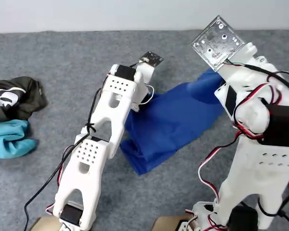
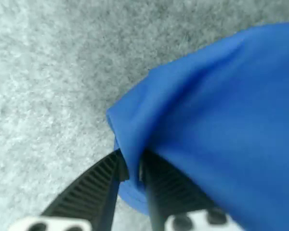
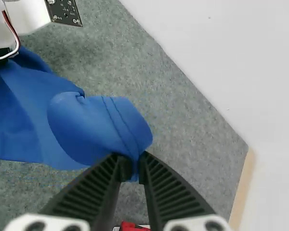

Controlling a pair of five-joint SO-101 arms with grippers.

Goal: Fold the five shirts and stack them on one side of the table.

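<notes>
High view from above the table: a rumpled blue cotton shirt lies on the grey felt table top, stretched between the two white arms. The left arm leans in over the shirt's near-left edge, and the right arm stands over its far-right end, where the cloth rises off the felt.

Seen from the left wrist, the left gripper has its black ribbed jaws pinched almost together on a fold of the blue cloth. The fabric drapes up and over one jaw, with the grey felt showing beyond it.

From the right wrist, the right gripper is likewise nipped tight, with only the cloth between its jaws. It has a stitched hem of the same shirt, and that bunched end hangs lifted above the felt. Past it is the left arm's small black circuit board, and off to the side the table's pale wooden edge meets a white wall.

Over at the left side of the table, well apart from the arms, a crumpled dark olive shirt with a white print sits touching a bunched turquoise shirt just nearer to me.
</notes>
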